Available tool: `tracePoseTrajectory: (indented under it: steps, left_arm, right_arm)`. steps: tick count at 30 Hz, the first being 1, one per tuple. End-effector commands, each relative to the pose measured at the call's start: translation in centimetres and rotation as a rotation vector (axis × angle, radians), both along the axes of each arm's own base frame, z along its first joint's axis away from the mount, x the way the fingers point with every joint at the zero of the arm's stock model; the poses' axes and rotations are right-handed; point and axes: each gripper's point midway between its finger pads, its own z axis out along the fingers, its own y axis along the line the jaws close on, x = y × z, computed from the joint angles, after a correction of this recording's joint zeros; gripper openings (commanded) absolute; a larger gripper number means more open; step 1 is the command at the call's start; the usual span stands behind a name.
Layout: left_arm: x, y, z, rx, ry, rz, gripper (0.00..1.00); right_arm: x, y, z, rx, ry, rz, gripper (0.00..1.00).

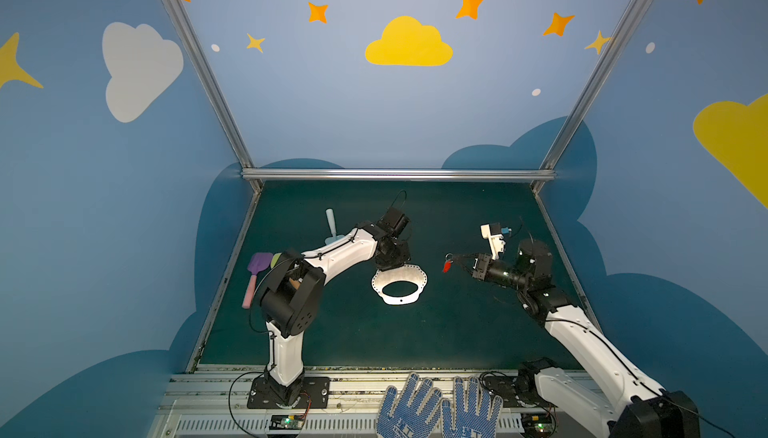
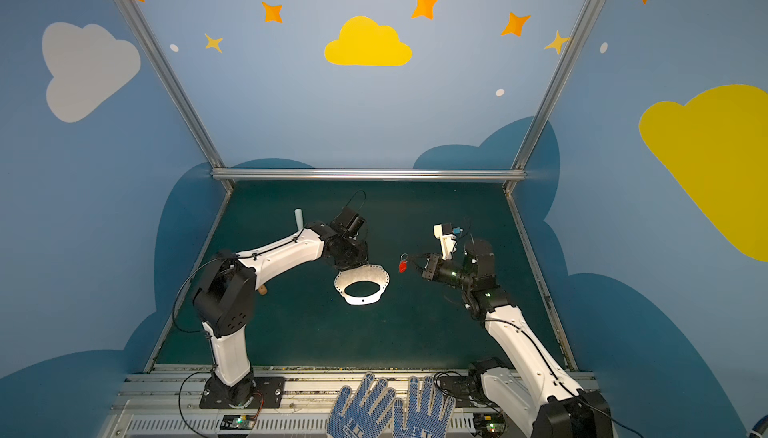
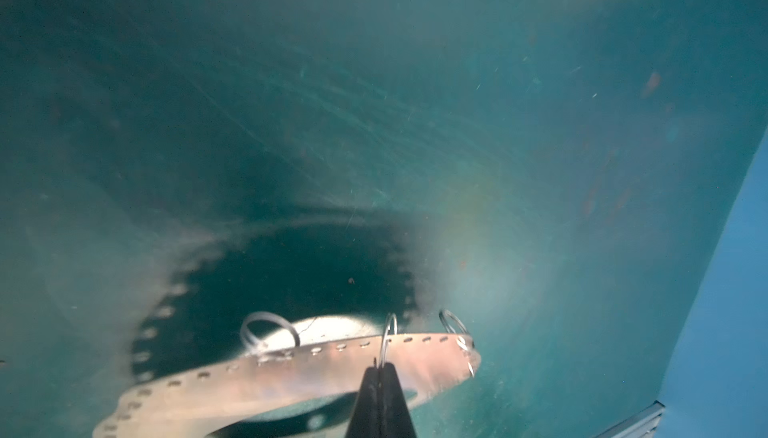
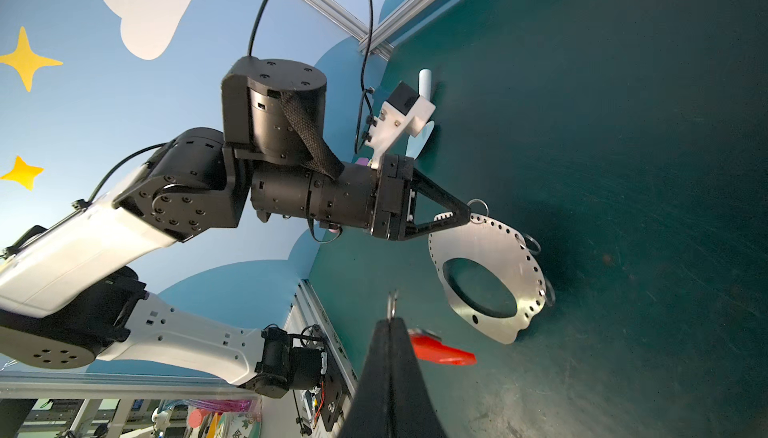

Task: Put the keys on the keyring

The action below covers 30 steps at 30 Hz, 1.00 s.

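Both arms hold parts above the bench (image 1: 415, 340): keyring on the left, key on the right.

The left gripper (image 1: 381, 269) has its jaws clenched on the far rim of the keyring (image 1: 401, 275), at one of the small wire rings (image 3: 388, 340) threaded through the rim holes; the keyring hangs tilted with the gripped edge raised, and its shadow falls on the bench below; the right gripper (image 1: 453, 259) points towards the left arm, jaws clenched on the small metal loop (image 4: 392, 303) of the key (image 1: 446, 266); the red head of the key hangs just beside the jaw tips; key and keyring are near each other but apart, with bare bench between them; a purple toy shovel (image 1: 259, 265) lies at the left edge of the bench; two blue gloves (image 1: 440, 407) lie on the front rail.
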Motion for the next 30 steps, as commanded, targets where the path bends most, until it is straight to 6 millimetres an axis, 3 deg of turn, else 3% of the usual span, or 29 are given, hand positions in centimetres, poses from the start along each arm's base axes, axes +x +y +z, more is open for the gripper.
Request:
tracePoseTrajectory:
  steps: [1,7,11,22,30]
  left_arm:
    - [2.3,0.1,2.9,-0.021,-0.071,0.002,0.04]
    - [4.9,0.9,6.3,0.03,-0.195,-0.005,0.04]
    - [5.3,1.2,6.5,0.11,-0.259,-0.036,0.04]
    - [-0.7,-4.0,1.0,0.109,-0.166,-0.199,0.04]
    - [-4.0,-3.2,-2.6,0.082,-0.071,-0.176,0.04]
  right_arm:
    - [-0.1,0.2,0.8,0.012,-0.035,0.011,0.0]
    - [-0.4,0.0,0.9,0.002,-0.039,0.004,0.0]
    - [-0.4,-0.1,0.8,0.003,-0.04,0.0,0.0]
    - [-0.4,-0.3,1.0,-0.004,-0.049,-0.008,0.0]
    - [-0.7,-0.5,0.6,-0.011,-0.04,-0.011,0.0]
